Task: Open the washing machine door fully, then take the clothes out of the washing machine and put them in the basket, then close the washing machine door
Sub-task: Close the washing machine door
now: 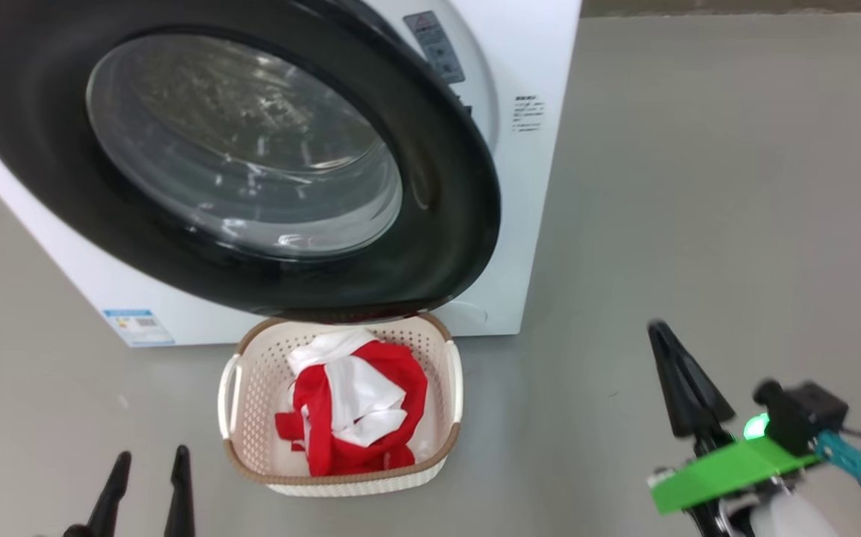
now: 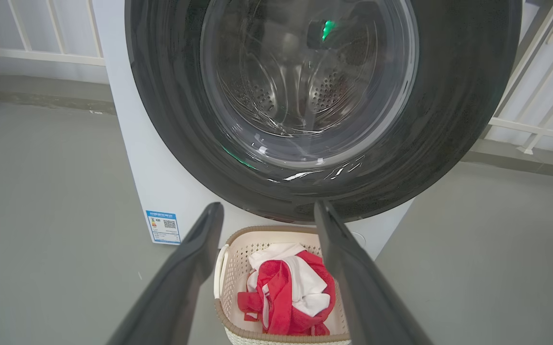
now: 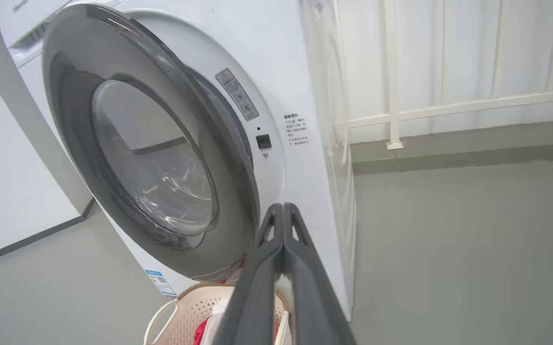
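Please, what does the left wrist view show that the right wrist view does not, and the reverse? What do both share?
Left wrist view, not the right: the perforated drum behind the glass of the washing machine door, and the left claw, open.
Right wrist view, not the left: the gap between that door and the front of the washing machine, the warning sticker, and the right claw, shut and empty.
Both: the door, the basket with the clothes, the blue label.

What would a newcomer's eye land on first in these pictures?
The big glossy black washing machine door, ajar, dominates the upper left of the head view. Just below it, bright red and white clothes sit heaped in the cream basket on the grey floor. At lower right, the right end effector carries a vivid green bracket.
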{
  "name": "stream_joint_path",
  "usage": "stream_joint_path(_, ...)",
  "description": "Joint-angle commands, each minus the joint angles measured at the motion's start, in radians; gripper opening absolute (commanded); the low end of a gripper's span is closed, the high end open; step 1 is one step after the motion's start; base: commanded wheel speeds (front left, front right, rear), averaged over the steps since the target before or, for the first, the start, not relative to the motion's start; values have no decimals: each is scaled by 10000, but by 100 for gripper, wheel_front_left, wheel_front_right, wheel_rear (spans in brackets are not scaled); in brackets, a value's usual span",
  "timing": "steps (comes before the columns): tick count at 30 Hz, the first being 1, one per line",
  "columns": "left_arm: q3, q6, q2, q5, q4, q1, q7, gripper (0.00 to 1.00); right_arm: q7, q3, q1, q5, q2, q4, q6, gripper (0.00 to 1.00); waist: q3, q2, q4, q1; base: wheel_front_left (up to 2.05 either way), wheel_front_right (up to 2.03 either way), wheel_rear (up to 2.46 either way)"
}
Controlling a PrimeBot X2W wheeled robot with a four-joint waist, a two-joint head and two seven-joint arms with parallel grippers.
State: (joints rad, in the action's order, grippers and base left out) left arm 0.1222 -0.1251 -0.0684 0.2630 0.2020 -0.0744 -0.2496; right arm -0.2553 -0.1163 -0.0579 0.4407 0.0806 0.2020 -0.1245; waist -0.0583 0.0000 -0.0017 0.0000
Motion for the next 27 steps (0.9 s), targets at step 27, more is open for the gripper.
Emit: stream_joint_path(27,-1052,-56,175,580,-133,2390,-122,100,-65,-1130,-5247,304,118,1646,-62,0,-2661,0,2504,0,0,0,0)
